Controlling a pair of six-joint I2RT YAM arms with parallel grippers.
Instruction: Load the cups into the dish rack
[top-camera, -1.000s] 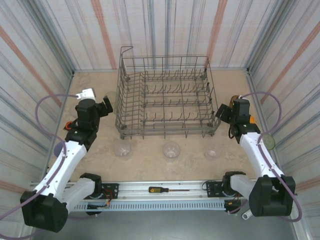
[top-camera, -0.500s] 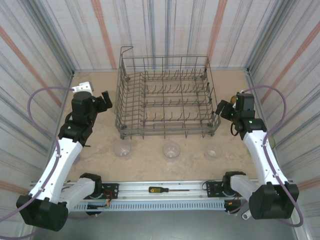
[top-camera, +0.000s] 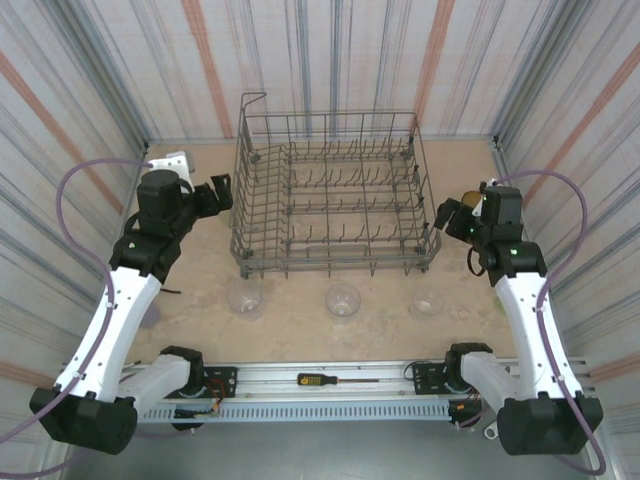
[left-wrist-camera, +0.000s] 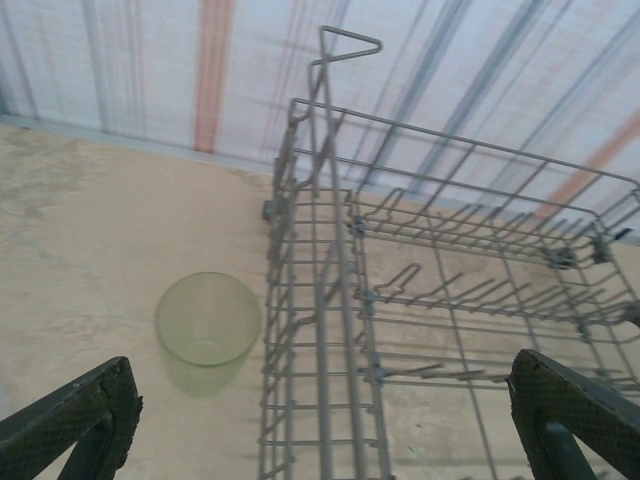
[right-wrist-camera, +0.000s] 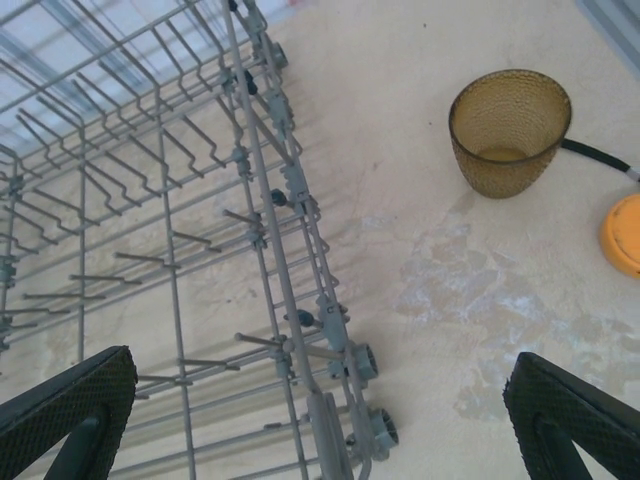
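- At 6 o'clock on the table's near edge, a black-and-yellow-handled screwdriver (top-camera: 322, 380) lies along the grey metal rail (top-camera: 300, 408).
- Just beyond, three clear colourless plastic tumblers (top-camera: 343, 299) stand in a row on the beige tabletop (top-camera: 200, 290). The row runs from about 7 to 5 o'clock, and the tumblers are well apart from one another and short of the rack.
- The left claw (top-camera: 214, 192) hangs at 9 o'clock beside the rack's left wall. In its wrist view (left-wrist-camera: 320, 420) the black fingers (left-wrist-camera: 75, 415) are spread wide with nothing gripped.
- A pale green plastic tumbler (left-wrist-camera: 207, 330) stands mouth up just beside that left wall, outside it.
- The right claw (top-camera: 448, 217) hangs at 3 o'clock by the rack's near right corner. Its jaws are likewise spread wide and empty (right-wrist-camera: 320, 400).
- An amber-brown dimpled plastic tumbler (right-wrist-camera: 510, 130) stands upright on the table at the rack's 3 o'clock side, apart from it. A small orange round object (right-wrist-camera: 625, 235) lies near it.
- The large grey wire dish rack (top-camera: 330, 200) fills the middle toward 12 o'clock, and no tumbler can be seen among its tines.
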